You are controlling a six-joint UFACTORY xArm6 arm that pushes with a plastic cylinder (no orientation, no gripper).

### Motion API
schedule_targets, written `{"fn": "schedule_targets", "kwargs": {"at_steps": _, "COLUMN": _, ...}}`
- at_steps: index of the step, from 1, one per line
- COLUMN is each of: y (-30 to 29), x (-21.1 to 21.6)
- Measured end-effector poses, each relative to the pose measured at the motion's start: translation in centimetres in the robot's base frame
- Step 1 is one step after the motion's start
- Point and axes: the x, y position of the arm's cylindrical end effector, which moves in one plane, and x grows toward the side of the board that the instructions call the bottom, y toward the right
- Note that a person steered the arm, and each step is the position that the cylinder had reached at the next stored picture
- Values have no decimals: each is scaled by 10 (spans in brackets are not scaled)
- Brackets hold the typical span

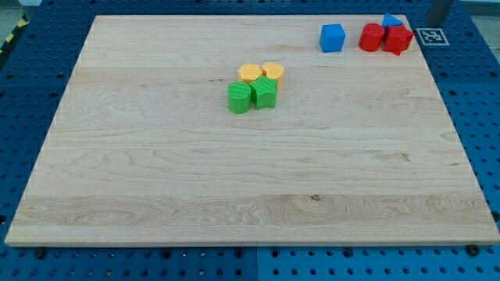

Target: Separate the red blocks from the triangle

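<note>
Board: a pale wooden table top (pixel 250 179) on a blue pegboard base (pixel 31 78); it carries every block, so all pushing happens on one flat level.
Green and yellow cluster: two green blocks (pixel 239 97) (pixel 265 92) and two yellow blocks (pixel 249 73) (pixel 273 71) packed touching one another near the board's centre, well apart from the task's blocks and unlikely to interfere.
Blue cube (pixel 332 37): stands alone near the view's top, just left of the red pair, apart from it.
Red blocks: one (pixel 372 37) and another (pixel 398 39) touch side by side at the view's top right.
Blue triangle (pixel 391 21): sits directly behind the red blocks, apparently touching them, which is why separation is not yet done.
Marker tag (pixel 432 36): black-and-white square at the board's corner, probably a camera reference.
Rod (pixel 439 11): a dark stub at the top right edge, near the triangle; my tip appears to sit off the board, its exact end hard to tell.
Fingers: none fitted; no open or closed state applies.
</note>
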Motion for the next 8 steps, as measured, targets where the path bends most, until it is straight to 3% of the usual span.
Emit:
{"fn": "schedule_targets", "kwargs": {"at_steps": 1, "y": -33, "x": 33}}
{"fn": "schedule_targets", "kwargs": {"at_steps": 2, "y": -80, "x": 25}}
{"fn": "schedule_targets", "kwargs": {"at_steps": 4, "y": -89, "x": -7}}
{"fn": "schedule_targets", "kwargs": {"at_steps": 5, "y": -128, "x": 12}}
{"fn": "schedule_targets", "kwargs": {"at_steps": 7, "y": -143, "x": 133}}
{"fn": "schedule_targets", "kwargs": {"at_steps": 8, "y": -144, "x": 154}}
